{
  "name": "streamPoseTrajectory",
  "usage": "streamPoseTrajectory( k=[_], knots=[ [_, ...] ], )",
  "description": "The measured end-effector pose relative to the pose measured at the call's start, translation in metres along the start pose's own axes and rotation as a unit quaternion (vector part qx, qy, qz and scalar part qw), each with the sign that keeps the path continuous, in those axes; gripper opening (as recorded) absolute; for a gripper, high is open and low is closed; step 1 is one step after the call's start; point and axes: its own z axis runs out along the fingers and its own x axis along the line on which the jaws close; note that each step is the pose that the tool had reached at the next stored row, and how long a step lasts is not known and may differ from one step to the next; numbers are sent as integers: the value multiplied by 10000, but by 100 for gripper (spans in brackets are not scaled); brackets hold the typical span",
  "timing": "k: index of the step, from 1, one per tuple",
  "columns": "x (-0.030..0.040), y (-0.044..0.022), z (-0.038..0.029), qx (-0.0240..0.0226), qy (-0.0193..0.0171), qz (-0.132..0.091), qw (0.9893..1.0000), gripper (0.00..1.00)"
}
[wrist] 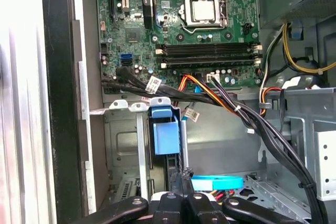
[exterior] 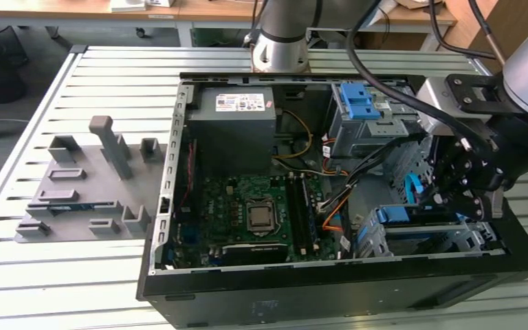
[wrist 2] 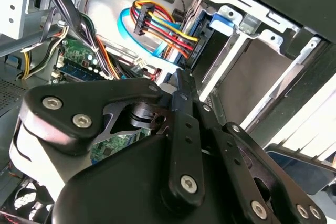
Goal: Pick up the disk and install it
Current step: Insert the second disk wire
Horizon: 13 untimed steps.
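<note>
Gripper jaws pinched shut beside disk in bay, cables crowding

A slatted metal table carries an open black computer case and a grey fixture tray.

The computer case is matt black metal outside, bare grey steel inside; the table is ribbed pale metal; the fingers are matt black.

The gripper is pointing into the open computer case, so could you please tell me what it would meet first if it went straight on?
Probably the blue latch on the metal drive cage, just ahead of the gripper; depth is unclear.
</note>
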Motion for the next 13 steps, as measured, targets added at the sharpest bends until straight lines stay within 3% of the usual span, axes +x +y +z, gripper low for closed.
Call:
streamPoseTrajectory(
  k=[13],
  knots=[
    [3, -38, 70, -2, 1, 0, 10000, 11]
  ],
)
